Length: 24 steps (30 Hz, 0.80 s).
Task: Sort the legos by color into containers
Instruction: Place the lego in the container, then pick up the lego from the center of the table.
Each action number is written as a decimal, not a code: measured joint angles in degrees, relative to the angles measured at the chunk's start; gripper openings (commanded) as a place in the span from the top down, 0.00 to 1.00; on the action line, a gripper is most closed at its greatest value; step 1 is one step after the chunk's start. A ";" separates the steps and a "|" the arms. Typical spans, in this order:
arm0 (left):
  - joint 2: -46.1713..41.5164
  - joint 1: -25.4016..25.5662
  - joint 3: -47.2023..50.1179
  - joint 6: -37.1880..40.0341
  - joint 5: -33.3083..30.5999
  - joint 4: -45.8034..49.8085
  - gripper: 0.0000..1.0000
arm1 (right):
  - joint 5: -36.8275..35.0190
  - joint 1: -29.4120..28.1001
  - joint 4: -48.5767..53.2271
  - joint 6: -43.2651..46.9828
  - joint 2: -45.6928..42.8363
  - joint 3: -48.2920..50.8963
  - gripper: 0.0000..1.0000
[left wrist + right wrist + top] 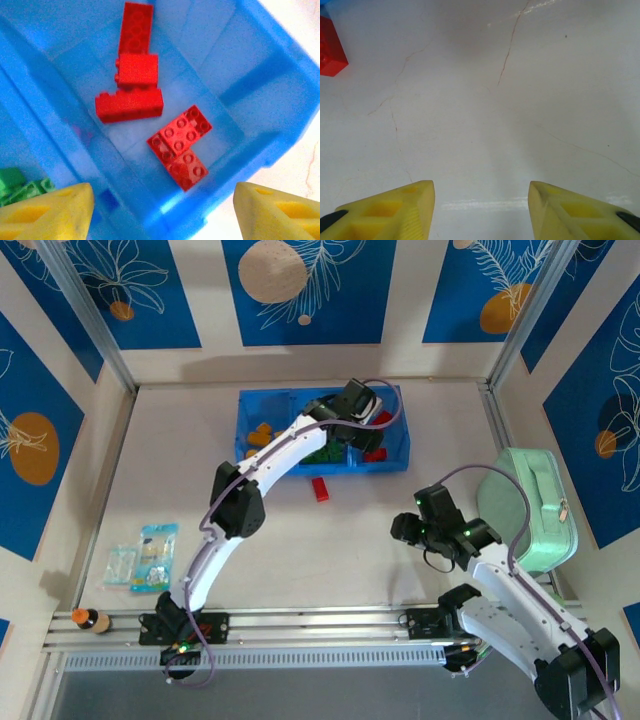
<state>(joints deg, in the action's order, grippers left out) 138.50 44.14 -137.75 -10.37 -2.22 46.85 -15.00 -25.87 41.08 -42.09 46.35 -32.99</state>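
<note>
left arm is spanning the table (330,560) out to the far side. left gripper (164,192) is hanging over the right-end compartment of the blue tray (262,405), its yellow fingers (50,212) standing spread wide and pinching nothing. five red bricks (137,70) are lying inside that compartment: three are touching each other in a rough line, and two more are sitting studs-up and touching each other nearer the front wall. green bricks (20,185) are sitting in the middle compartment just past the divider, and orange-yellow bricks (260,435) are sitting in the left-end compartment. one loose red brick (320,488) is lying on the table just in front of the tray, not touching it, roughly in line with the middle compartment. right gripper (481,185) is hovering over bare table well to the right of that brick, jaws standing apart and gripping nothing. the brick's corner is showing at the upper left edge of the right wrist view, well clear of the fingertips. a mint-green case (530,510) is resting at the right side of the table, just beside the right arm. clear packets (145,558) are lying near the left front edge. a small bottle (88,619) is lying at the left end of the metal rail (320,618) that is carrying the arm bases.
</note>
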 measured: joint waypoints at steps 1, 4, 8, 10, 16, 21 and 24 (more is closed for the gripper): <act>-2.03 0.00 3.41 -0.02 -0.20 -0.57 0.27 | 0.00 -0.37 -0.11 0.04 0.50 0.00 0.42; -10.45 0.02 16.59 -0.72 -0.50 -4.28 0.27 | -0.02 -1.77 -0.39 0.13 3.26 -0.98 0.38; -26.36 0.02 39.89 -2.84 -0.59 -13.27 0.28 | 0.04 -4.57 -2.25 1.68 7.65 -3.54 0.29; -34.40 0.02 51.10 -4.13 -0.46 -18.60 0.27 | 0.20 -5.92 -3.69 2.71 10.56 -5.40 0.26; -56.43 0.02 79.41 -7.43 -0.48 -30.64 0.26 | 0.46 -9.84 -7.32 6.19 24.68 -14.49 0.25; -66.53 0.13 91.45 -10.25 -1.53 -32.24 0.27 | 0.44 -12.50 -8.02 9.20 38.77 -25.66 0.34; -71.97 0.13 97.29 -11.98 -2.56 -31.93 0.27 | 0.22 -13.07 -8.00 10.56 46.62 -32.33 0.36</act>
<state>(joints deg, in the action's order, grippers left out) 66.52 44.27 -40.47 -22.35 -4.78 14.92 -14.79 -38.94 33.08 -31.53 92.97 -65.32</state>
